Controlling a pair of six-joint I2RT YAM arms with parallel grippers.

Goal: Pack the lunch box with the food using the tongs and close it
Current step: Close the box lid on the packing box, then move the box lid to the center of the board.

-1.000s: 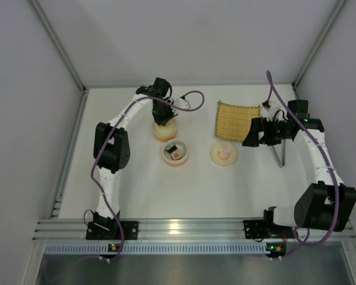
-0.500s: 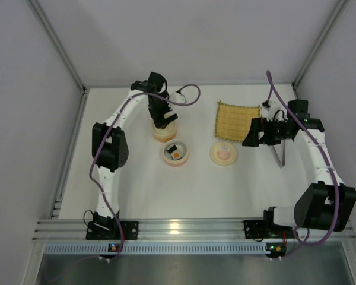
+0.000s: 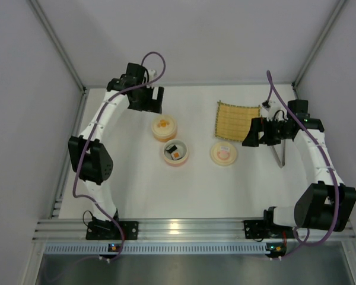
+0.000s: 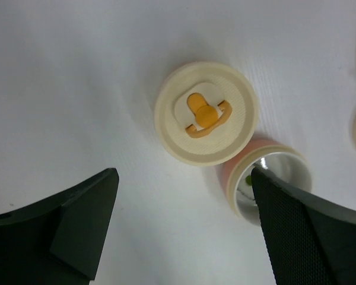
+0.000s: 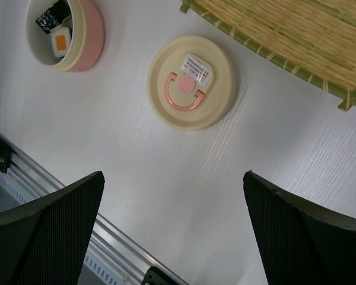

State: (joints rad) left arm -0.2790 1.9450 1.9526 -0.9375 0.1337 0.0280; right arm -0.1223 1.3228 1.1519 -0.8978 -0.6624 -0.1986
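Left gripper (image 4: 184, 237): jaws wide, holding nothing, near the closed orange bowl (image 4: 206, 113), well left of the bamboo mat (image 3: 238, 120). Right gripper (image 5: 172, 237): jaws wide, empty, above the pink lid (image 5: 191, 82) just below the mat. Open pink bowl (image 3: 175, 153) with sushi roll (image 5: 60, 43): lower left of mat. Tongs (image 3: 279, 155): mat's lower right.

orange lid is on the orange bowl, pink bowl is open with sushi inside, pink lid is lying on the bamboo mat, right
Not quite: the pink lid lies on the bare table beside the bamboo mat, not touching it, as the right wrist view shows. The rest holds: orange lid on the orange bowl, pink bowl open with sushi inside.
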